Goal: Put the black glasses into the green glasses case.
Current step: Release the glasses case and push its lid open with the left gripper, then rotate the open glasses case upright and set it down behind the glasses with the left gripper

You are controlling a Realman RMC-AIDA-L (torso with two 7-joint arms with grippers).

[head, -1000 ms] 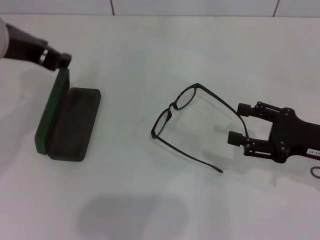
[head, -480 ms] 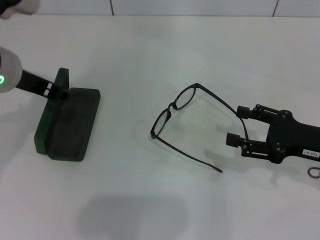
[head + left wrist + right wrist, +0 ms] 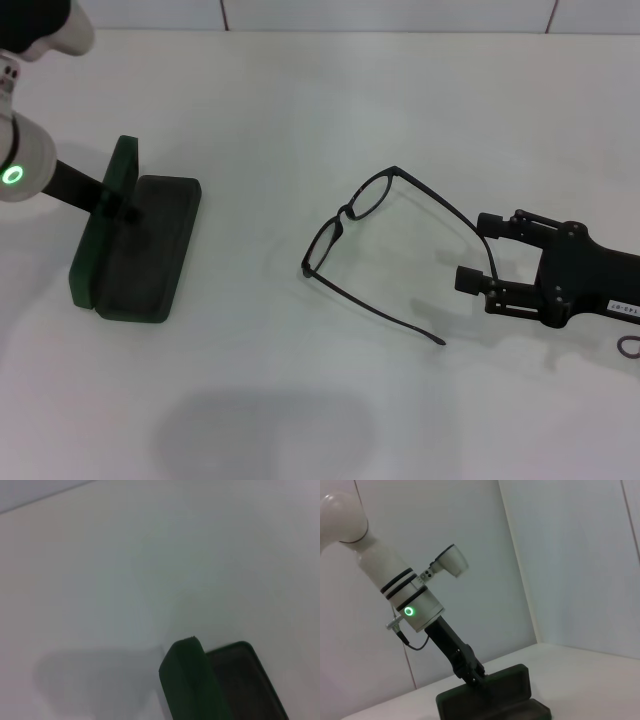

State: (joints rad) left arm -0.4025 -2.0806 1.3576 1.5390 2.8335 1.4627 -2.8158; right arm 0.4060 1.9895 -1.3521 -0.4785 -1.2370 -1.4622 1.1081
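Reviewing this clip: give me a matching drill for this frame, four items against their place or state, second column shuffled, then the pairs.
Items:
1. black glasses
2. green glasses case
3. left gripper
4. right gripper

States:
A. open, held above one temple arm
B. lid standing upright, dark lining exposed
C. lying unfolded on the table, outside the case
D. down at the raised lid

Pairs: 1-C, 2-B, 3-D, 4-A
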